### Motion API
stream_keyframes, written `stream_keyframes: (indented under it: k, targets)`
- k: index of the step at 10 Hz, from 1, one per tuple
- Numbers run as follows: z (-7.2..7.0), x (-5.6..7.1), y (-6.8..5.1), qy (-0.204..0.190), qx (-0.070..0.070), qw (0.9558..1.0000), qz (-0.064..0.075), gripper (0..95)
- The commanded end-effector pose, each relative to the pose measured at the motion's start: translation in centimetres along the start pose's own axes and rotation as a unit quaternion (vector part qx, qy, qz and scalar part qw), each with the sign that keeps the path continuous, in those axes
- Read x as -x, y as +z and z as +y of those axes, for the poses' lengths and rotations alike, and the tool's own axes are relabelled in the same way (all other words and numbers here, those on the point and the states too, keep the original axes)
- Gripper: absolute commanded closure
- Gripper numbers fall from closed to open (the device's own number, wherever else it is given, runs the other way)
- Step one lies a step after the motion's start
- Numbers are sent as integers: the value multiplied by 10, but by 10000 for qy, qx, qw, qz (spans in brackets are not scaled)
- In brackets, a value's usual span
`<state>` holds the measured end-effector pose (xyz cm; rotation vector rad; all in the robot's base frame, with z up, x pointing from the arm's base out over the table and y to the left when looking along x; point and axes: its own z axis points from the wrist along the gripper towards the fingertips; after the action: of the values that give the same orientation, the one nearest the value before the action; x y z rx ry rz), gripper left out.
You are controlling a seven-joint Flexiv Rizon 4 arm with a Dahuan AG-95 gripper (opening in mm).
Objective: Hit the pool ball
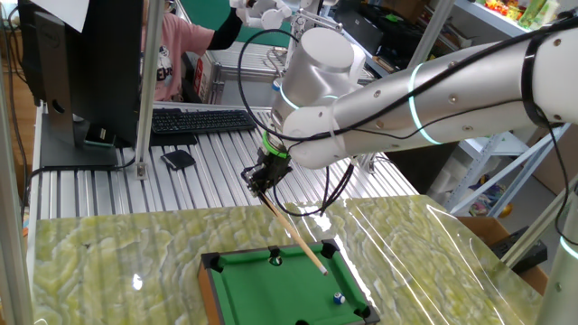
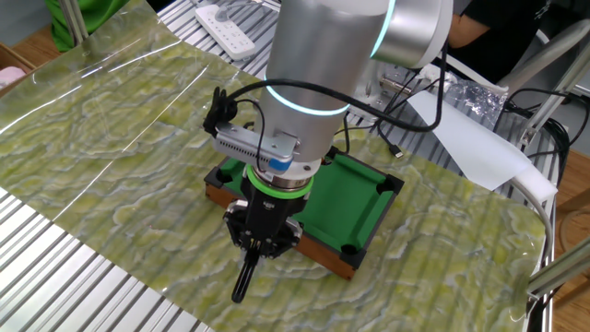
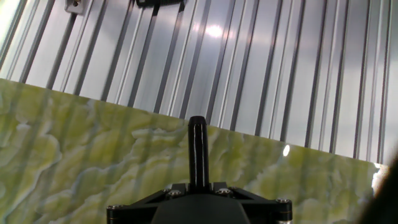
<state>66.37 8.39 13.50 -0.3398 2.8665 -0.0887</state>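
Note:
A mini green pool table (image 1: 271, 293) with a brown rim sits on the marbled mat. The pool ball (image 1: 339, 297), tiny and blue with a white patch, lies near its right side. A dark small ball (image 1: 276, 260) rests by the far rail. My gripper (image 1: 262, 185) hangs above the table's far edge, shut on a thin wooden cue stick (image 1: 298, 236) that slants down over the felt; its tip ends a short way from the pool ball. In the other fixed view the gripper (image 2: 261, 247) covers the table's (image 2: 359, 194) near side, hiding the balls. The cue's black butt (image 3: 197, 149) shows in the hand view.
A green-yellow marbled mat (image 1: 108, 262) covers the ribbed metal bench. A keyboard (image 1: 200, 120), a small black object (image 1: 178, 160) and a monitor (image 1: 81, 63) stand at the back. A white paper sheet (image 2: 470, 138) and power strip (image 2: 230, 18) lie beyond the table.

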Motion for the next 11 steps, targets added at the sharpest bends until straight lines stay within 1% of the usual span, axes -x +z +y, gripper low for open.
stream_keyframes:
  k: [1, 2, 5, 7, 9, 11]
  targets:
    - [-1, -1, -1, -2, -34, 9999, -133, 950]
    - [-1, -1, -1, -7, -42, 9998, -210, 950]
    - [-1, -1, -1, -41, -74, 9994, -332, 950]
    - [-1, -1, -1, -52, -109, 9988, -475, 950]
    - [-1, -1, -1, -52, -124, 9985, -535, 950]
    - [-1, -1, -1, -52, -151, 9978, -649, 950]
